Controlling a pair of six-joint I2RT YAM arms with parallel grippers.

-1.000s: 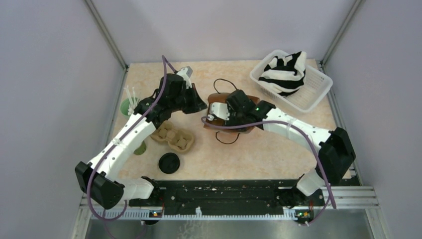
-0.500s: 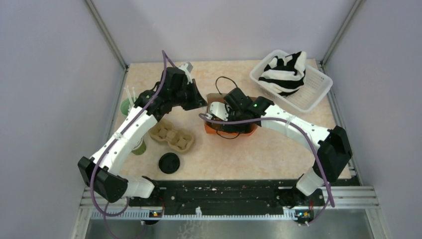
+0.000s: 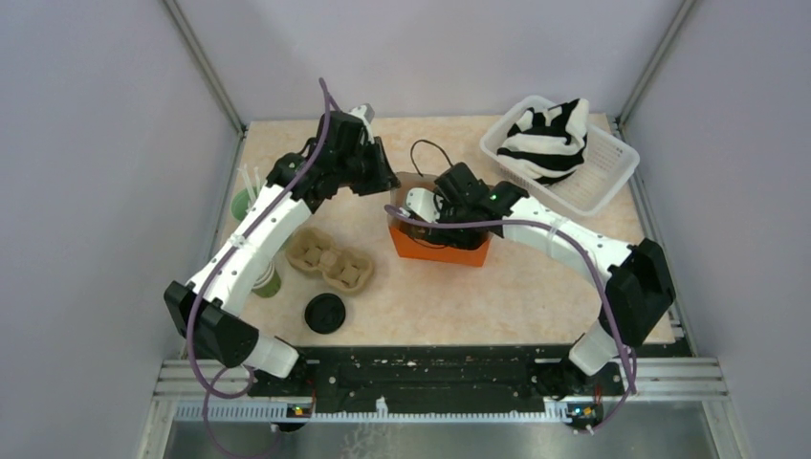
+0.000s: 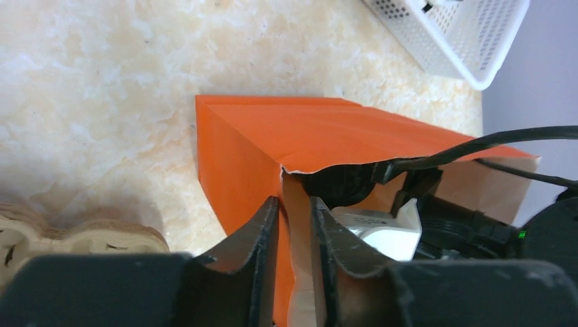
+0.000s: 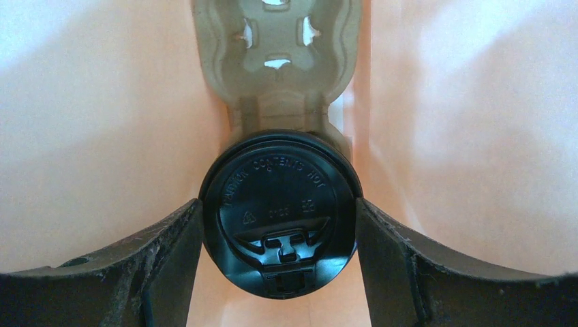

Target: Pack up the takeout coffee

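Right gripper: inside the orange paper bag, pointing down. Fingers set wide, one on each side of the black lid and touching its rim, clamped on the takeout coffee.
Right arm: runs from its base at the near right across to mid tabletop, wrist bent down over the bag mouth.
Left gripper: at the bag's far left rim. Fingers a little apart, one outside the orange wall and one inside, paper between them, no visible pinch.
Left arm: long stretch from its base at the near left toward the far edge, wrist turned right to the bag.
Takeout coffee: in the bag, mid tabletop. Upright, long axis vertical, lid facing up at the wrist camera, sip slot on the wrist side.
Under cup: pulp carrier on the bag floor, running away from the cup. Cannot tell whether the cup is seated in it.
Bag: upright, mouth open, black cord handles hanging loose.
Room: bag walls close on both sides of the fingers.
Tabletop: bare patch between bag and near edge.
Left side: second pulp carrier near the bag's left, loose black lid closer to the near edge, green cups and cup with sticks along the left edge.
Far right corner: white basket holding striped cloth, apart from the bag.
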